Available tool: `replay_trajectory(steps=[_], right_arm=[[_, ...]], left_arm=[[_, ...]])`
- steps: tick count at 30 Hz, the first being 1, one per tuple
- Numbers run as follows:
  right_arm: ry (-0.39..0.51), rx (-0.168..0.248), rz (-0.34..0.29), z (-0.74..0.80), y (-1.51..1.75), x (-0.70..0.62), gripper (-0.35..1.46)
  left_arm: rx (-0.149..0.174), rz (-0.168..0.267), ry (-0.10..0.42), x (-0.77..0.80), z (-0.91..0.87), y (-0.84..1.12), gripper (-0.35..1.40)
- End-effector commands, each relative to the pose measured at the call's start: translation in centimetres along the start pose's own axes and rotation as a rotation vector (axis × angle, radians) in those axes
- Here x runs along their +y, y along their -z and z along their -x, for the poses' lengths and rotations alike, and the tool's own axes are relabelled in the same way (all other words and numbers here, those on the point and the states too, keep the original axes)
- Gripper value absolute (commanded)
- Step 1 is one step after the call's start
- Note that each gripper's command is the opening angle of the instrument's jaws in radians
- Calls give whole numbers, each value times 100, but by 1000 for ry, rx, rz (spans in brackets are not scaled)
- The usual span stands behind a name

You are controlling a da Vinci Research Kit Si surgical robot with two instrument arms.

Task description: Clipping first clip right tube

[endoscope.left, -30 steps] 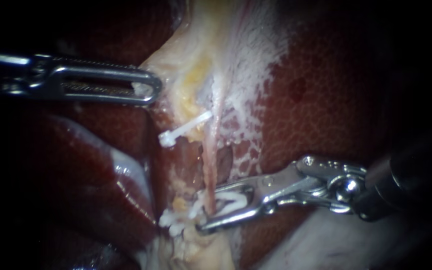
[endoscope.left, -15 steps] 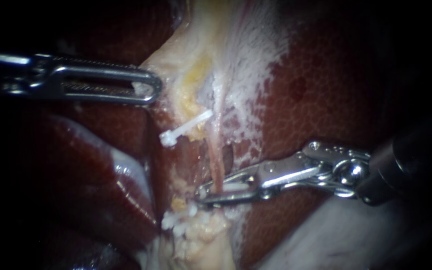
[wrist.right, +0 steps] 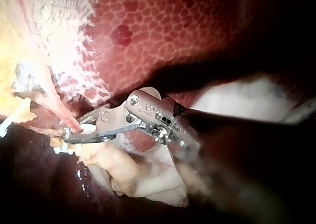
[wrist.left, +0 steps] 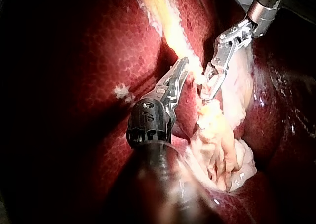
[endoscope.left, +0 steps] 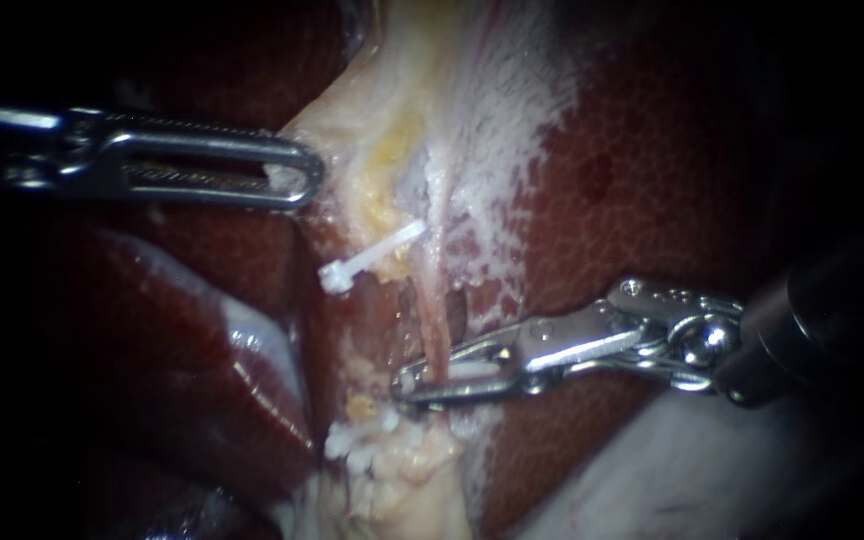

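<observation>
Clip [endoscope.left: 472,370] half-hidden inside right tool [endoscope.left: 404,384] closed around right tube [endoscope.left: 433,320]; left tool [endoscope.left: 307,180] closed on pale tissue [endoscope.left: 352,130], shaft cut off.

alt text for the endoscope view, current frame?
The right instrument has its jaws shut on a white clip around a thin pink tube, with dark red liver behind. A second clip sits higher up on pale tissue, and the left instrument has its tip at that tissue's edge.

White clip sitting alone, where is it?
Endoscope view, left of centre: the clip lies beside the pink tube, below the left instrument and above the right instrument.
</observation>
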Motion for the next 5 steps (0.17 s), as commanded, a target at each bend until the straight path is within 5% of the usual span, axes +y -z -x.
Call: replay_trajectory(steps=[1,5], right_arm=[[0,0,0,0,0,0,-35],[1,0,0,1,0,0,-35]], left_arm=[[0,0,0,0,0,0,-35],[0,0,0,0,0,-1,-35]])
